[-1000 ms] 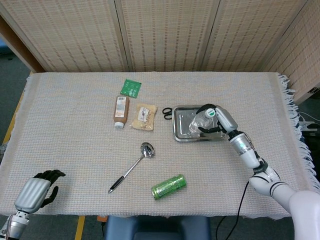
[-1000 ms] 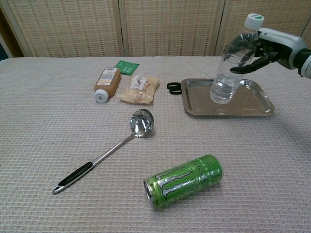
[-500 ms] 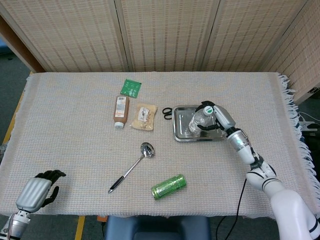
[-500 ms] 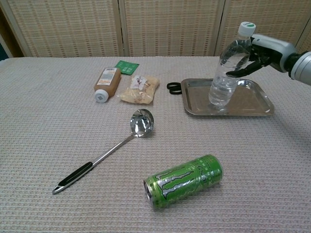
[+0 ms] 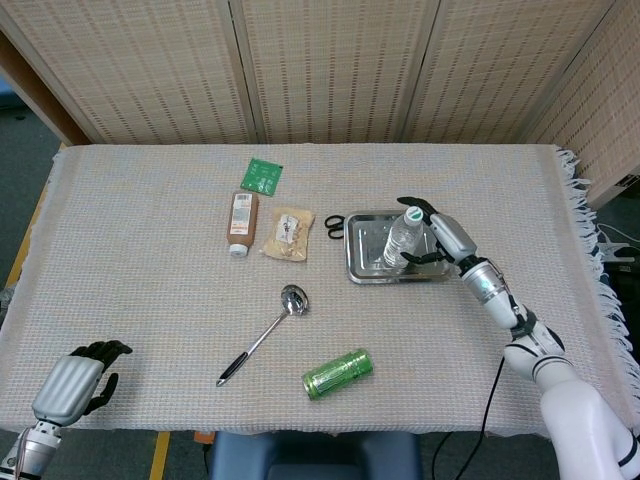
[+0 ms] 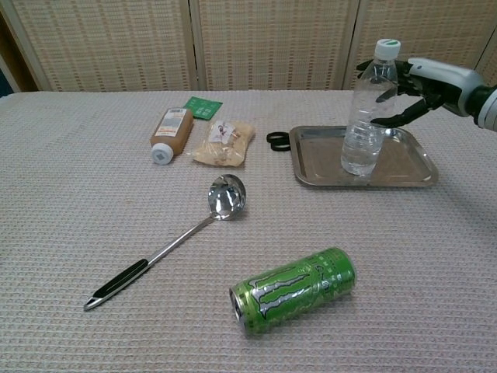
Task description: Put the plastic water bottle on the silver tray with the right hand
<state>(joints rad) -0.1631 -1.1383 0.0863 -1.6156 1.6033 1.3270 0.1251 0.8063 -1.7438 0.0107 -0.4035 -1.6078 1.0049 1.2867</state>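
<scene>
**Water bottle upright on tray, right hand cupped around it**

- Plastic water bottle (image 6: 366, 116): clear, white cap with green top. Stands upright on the silver tray (image 6: 404, 172), toward the tray's middle; right of centre in both views.
- Right hand (image 6: 415, 89): enters from the right edge of the frame. Fingers (image 6: 392, 119) spread and curved around the bottle's upper half, one dark fingertip at the bottle's side in the chest view, others behind the neck. Whether they press the bottle or stand just clear of it cannot be told; the grasp looks loosened rather than clamped.
- Left hand (image 5: 72, 385): lower left corner of the head view, hovering over the woven tablecloth (image 5: 140, 270), dark fingers curled in, holding nothing.
- Black scissors handles (image 6: 277, 140): just beside the tray's left edge.
- Brown bottle (image 6: 170, 132): lying on its side, left of centre, white cap toward the camera.
- Snack packet (image 6: 225, 143): between the brown bottle and the tray.
- Green card (image 6: 202, 106): behind the brown bottle.
- Steel ladle (image 6: 172, 241): centre, bowl up-right, black handle down-left.
- Green Monster can (image 6: 293, 289): on its side, lower centre.
</scene>
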